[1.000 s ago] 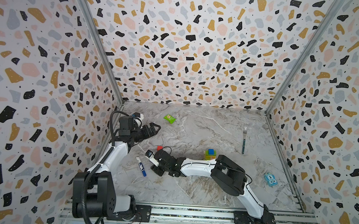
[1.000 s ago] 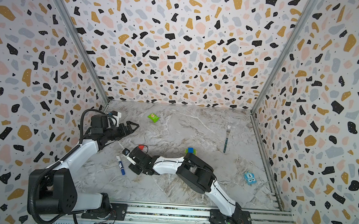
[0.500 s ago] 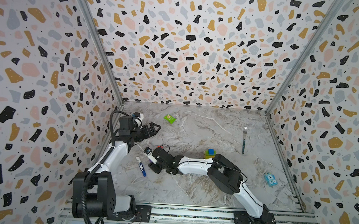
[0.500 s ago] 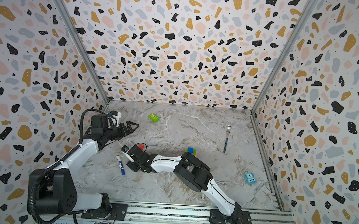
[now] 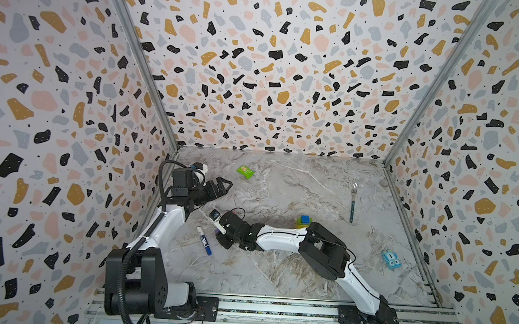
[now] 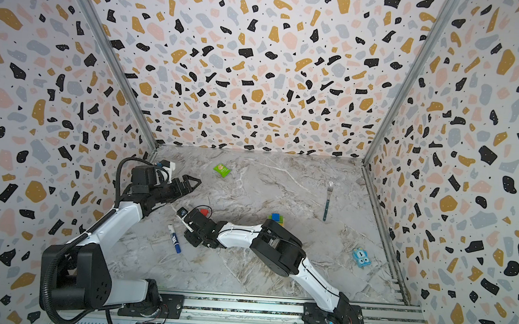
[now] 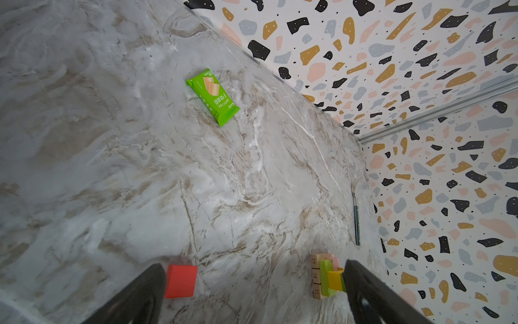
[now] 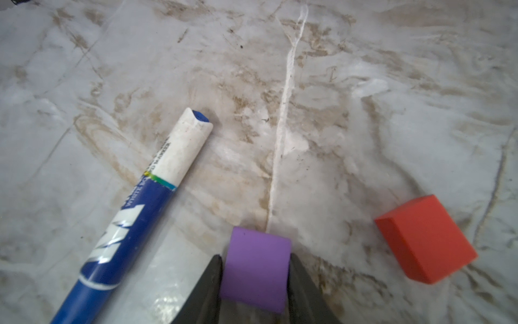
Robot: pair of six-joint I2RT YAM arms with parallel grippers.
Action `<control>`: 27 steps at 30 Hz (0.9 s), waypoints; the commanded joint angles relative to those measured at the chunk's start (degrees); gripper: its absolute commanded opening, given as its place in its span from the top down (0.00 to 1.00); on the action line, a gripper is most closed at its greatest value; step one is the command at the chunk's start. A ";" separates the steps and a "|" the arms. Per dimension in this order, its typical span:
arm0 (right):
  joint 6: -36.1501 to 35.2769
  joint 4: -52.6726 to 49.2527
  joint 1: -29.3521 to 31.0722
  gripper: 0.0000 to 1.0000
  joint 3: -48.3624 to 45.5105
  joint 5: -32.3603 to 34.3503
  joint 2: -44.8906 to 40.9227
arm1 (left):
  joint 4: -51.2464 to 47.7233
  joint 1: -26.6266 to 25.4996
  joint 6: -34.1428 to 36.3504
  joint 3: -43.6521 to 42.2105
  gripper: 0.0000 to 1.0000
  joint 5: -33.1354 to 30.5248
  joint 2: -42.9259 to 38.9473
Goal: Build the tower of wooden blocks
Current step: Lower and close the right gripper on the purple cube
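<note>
- Right wrist view: the right gripper (image 8: 255, 259) is closed on the purple cube (image 8: 256, 269), with one finger on each side. The cube is low over the table (image 8: 336, 84), and I cannot tell if it is lifted.
- The marker (image 8: 134, 224) lies just beside this cube. The red cube (image 8: 426, 238) lies near on the other side. Both are apart from the purple cube.
- In a top view the tower (image 5: 301, 224) stands right of centre, with the blue cube (image 5: 304, 219) on top. It is just behind the elbow (image 5: 323, 255) of the right arm.
- The left wrist view shows tan, pink, lime and yellow pieces lower in the tower.
- I judge that most of the tower is built. The purple cube and the red cube are left to place.
- The left gripper (image 5: 227, 186) is wide open and empty, at the left of centre, near the left wall (image 5: 145, 161).
- Between the purple cube and the tower the table is bare, so there is room to carry.
- A straight lift should keep clear of the marker. The elbow so near the tower seems the main danger.
- The packet (image 5: 245, 171), fork (image 5: 353, 203) and toy (image 5: 391, 259) are well apart.
</note>
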 commanded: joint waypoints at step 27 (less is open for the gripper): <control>8.64 -18.98 -1.11 0.78 -32.39 5.12 -30.34 | 2.42 -4.87 -0.35 -1.67 0.00 2.26 1.12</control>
